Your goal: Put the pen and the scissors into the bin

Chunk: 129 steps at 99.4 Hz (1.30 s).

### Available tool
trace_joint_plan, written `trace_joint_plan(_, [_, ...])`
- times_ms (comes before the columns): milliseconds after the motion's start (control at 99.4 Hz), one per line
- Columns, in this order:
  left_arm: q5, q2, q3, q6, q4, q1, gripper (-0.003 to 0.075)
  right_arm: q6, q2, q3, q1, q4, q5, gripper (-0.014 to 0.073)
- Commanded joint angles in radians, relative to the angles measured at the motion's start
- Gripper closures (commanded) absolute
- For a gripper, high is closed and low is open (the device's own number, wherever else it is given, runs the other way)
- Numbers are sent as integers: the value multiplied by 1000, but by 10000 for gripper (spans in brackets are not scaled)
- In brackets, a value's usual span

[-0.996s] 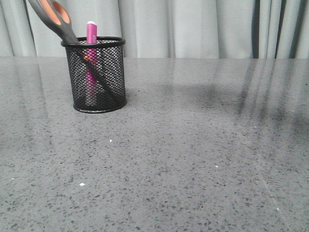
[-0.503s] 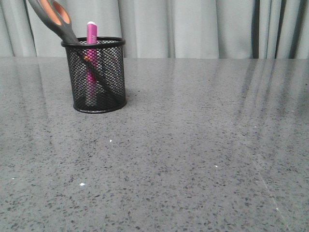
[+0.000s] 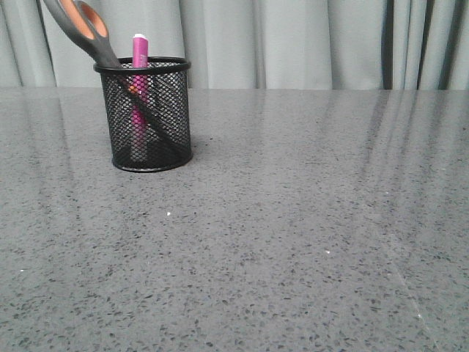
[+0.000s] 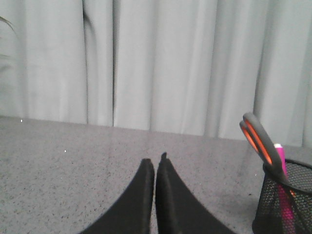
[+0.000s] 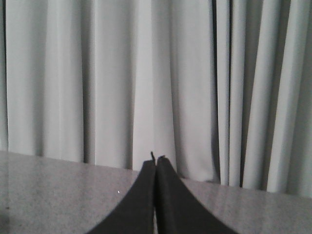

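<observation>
Bin (image 3: 150,114): small round black wire-mesh cup, solid rim, standing upright on the grey speckled worktop (image 3: 293,242), near its far edge where the pale pleated curtain (image 3: 293,44) hangs behind.

Pen (image 3: 138,95): thick magenta barrel, whitish cap end up, small print near the top. Stands close to upright inside the bin, top poking above the rim; lower barrel shows through the mesh.

Scissors (image 3: 91,33): dark grey handles with orange-lined loops. Blades down inside the bin, crossing diagonally behind the mesh toward the base on the side away from the handles. Handles lean out over the rim, up and away from the pen, the upper part cut by the frame edge in the front view. An orange spot shows through the mesh just beside the pen, likely the pivot.

My left pincer (image 4: 155,163): fingers pressed together, nothing between them, tips held above the worktop. In the left wrist view the bin (image 4: 282,200) sits off to one side of the pincer, well apart from the tips, with scissors (image 4: 258,141) and pen (image 4: 280,156) rising from it.

My right pincer (image 5: 156,161): fingers together as well, holding nothing, pointed at the curtain (image 5: 97,73) with the worktop (image 5: 58,195) below. Only a sliver of the bin in that view, at the left edge.

Neither pincer appears in the front view.
</observation>
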Motion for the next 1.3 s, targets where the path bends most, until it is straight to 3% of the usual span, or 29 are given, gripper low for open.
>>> trace_joint_plan(0, [-88,-26,-25,-4,-20,0,742,-8,-75,27,-8,4,-11,662])
trace_joint_plan(302, [-63,-32,-25,-4,-20,0,742,-8,-150,65,-8,4,87,662])
trace_joint_plan(1288, [-55,-32,-22,-4,-8,0,742,-8,-150,65,-8,4,77,662])
